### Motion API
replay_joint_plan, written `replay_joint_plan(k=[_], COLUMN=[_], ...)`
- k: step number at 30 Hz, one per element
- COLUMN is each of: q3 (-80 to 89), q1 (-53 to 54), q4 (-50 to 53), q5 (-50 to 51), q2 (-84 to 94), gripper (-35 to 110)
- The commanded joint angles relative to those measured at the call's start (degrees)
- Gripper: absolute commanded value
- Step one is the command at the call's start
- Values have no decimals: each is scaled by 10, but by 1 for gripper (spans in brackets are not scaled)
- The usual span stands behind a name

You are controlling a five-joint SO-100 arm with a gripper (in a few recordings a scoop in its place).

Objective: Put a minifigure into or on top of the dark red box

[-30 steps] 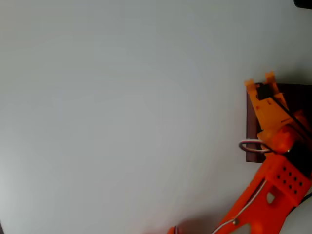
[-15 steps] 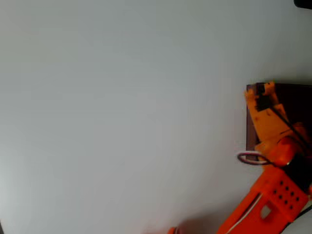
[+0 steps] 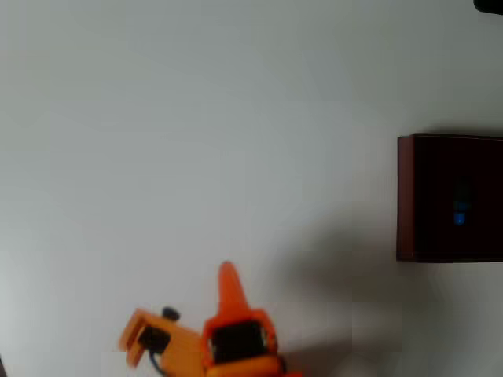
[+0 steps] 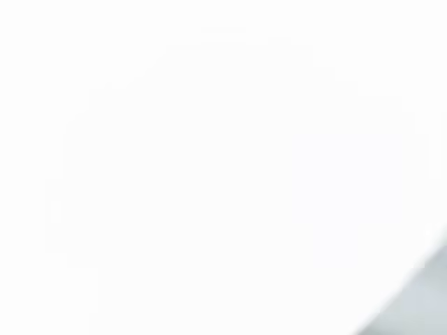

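**Minifigure in box; arm at bottom edge**

Overhead view: I see the dark red box at the right edge of the picture, cut off by the frame, standing on the pale table. Its inside is nearly black. Within it lies the minifigure, a small dark shape with a bright blue end pointing toward the bottom of the picture. It sits inside the walls, in the right-hand part of the visible floor, apart from the left wall. The picture is soft, so I cannot make out more of it than that.

The orange gripper is at the bottom edge, left of centre, well apart from the box. One pointed orange finger sticks up toward the top of the picture; a blockier orange part with a dark fitting lies to its left. From this angle I read the jaws as apart, with nothing between them, though blur makes that reading less than firm. A faint shadow lies on the table between arm and box.

Wrist view: washed out to near white. A grey wedge shows in the lower right corner; I cannot tell what it is.
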Motion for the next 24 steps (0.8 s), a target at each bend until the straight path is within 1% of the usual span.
replay_joint_plan(k=[1,4,9,11,13,24], q3=[37,82,179,200,235,236], q1=[-127,-184,-265,-282,-281,-281], q4=[4,26,0,-2,-9,14], q5=[-51,-34,-43,-19,12,13], q2=[49,65,99,98,98,98], gripper=[0,0,0,0,0,0])
